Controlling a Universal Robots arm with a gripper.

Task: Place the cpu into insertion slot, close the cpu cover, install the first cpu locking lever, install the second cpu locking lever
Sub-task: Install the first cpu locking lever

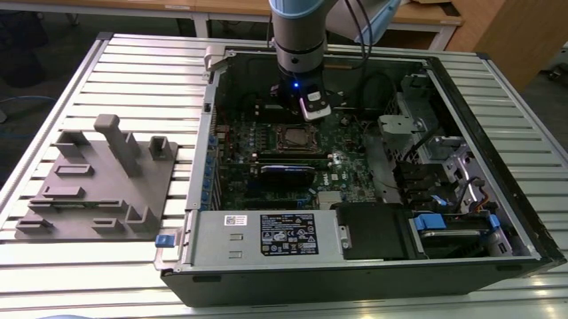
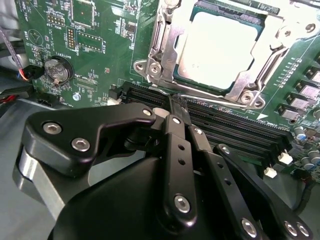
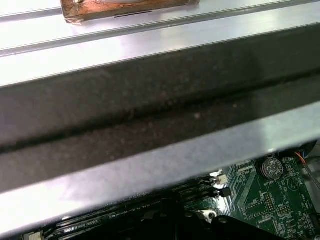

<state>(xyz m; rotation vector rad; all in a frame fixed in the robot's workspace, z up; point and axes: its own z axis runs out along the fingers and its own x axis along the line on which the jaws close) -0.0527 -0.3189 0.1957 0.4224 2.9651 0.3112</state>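
The computer case (image 1: 497,156) lies open on the slatted table (image 1: 133,66), with a grey moulded fixture (image 1: 98,179) beside it at the exterior view's left. The arm reaches down into the far half of the case, and its gripper (image 1: 309,109) hangs just beyond the insertion slot (image 1: 279,138), close above the motherboard (image 2: 100,40).

In the second wrist view the cpu (image 2: 222,50) is seated in the slot, silver top up. The cpu cover (image 2: 167,55) lies flat over it, framing it through the square window. A thin silver locking lever (image 2: 215,95) runs along the socket's edge, next to the long black memory slots (image 2: 240,130).

The gripper's (image 2: 176,102) two black fingers (image 2: 175,145) are drawn together with no gap showing at the tips. The tips sit right at that lever, above the first memory slot. They do not pinch the lever, but from here I cannot tell whether they touch it.

A coin battery (image 2: 56,70) sits on the board, well off from the socket. The power supply (image 1: 266,232) fills the case's near edge.
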